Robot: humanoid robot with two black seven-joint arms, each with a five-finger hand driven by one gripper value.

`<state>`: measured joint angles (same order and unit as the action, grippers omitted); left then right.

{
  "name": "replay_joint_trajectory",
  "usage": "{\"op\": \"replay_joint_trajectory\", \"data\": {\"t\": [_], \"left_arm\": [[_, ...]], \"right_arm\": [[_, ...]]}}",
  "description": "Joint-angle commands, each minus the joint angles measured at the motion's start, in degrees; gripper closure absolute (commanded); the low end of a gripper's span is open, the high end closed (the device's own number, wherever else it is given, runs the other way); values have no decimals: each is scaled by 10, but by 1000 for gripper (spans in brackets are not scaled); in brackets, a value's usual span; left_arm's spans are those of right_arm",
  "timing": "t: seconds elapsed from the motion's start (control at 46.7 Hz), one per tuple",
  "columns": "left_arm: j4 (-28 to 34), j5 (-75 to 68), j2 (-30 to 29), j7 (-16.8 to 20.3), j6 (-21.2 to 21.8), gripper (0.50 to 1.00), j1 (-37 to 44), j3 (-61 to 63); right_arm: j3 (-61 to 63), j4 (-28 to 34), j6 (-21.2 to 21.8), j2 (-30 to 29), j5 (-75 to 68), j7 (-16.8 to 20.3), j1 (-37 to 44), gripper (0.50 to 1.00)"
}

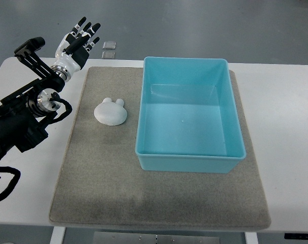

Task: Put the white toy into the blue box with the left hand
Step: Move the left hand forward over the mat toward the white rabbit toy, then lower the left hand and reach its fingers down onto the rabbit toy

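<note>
A white toy (111, 112) with two small ears lies on the grey mat (159, 198), just left of the blue box. The blue box (188, 158) is an open, empty rectangular bin standing on the mat's right half. My left hand (79, 41) is raised beyond the table's far left corner, fingers spread and holding nothing. It is well above and to the left of the toy. Its black arm comes in from the picture's left edge. The right arm does not show.
The mat lies on a white table (286, 127). Two small square pieces (109, 49) sit on the floor beyond the table's far edge, next to the hand. Bare mat stretches in front of the toy and the box.
</note>
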<state>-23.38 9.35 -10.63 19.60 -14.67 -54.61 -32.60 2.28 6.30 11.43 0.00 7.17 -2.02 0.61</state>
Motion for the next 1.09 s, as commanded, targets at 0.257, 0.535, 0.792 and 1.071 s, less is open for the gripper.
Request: {"op": "replay_joint_trajectory", "data": {"t": [0.257, 0.535, 0.792, 1.071], "left_arm": [[-4, -75, -8, -3, 1, 508, -2, 9], [-5, -204, -15, -3, 0, 508, -1, 9], [-69, -274, -65, -4, -4, 508, -5, 10], [-177, -314, -148, -4, -11, 508, -22, 82]], "right_arm": [[0, -1, 0, 0, -1, -1, 0, 564], [0, -1, 0, 0, -1, 0, 0, 564], [0, 0, 0, 0, 0, 0, 0, 564], [0, 0, 0, 0, 0, 0, 0, 564]]}}
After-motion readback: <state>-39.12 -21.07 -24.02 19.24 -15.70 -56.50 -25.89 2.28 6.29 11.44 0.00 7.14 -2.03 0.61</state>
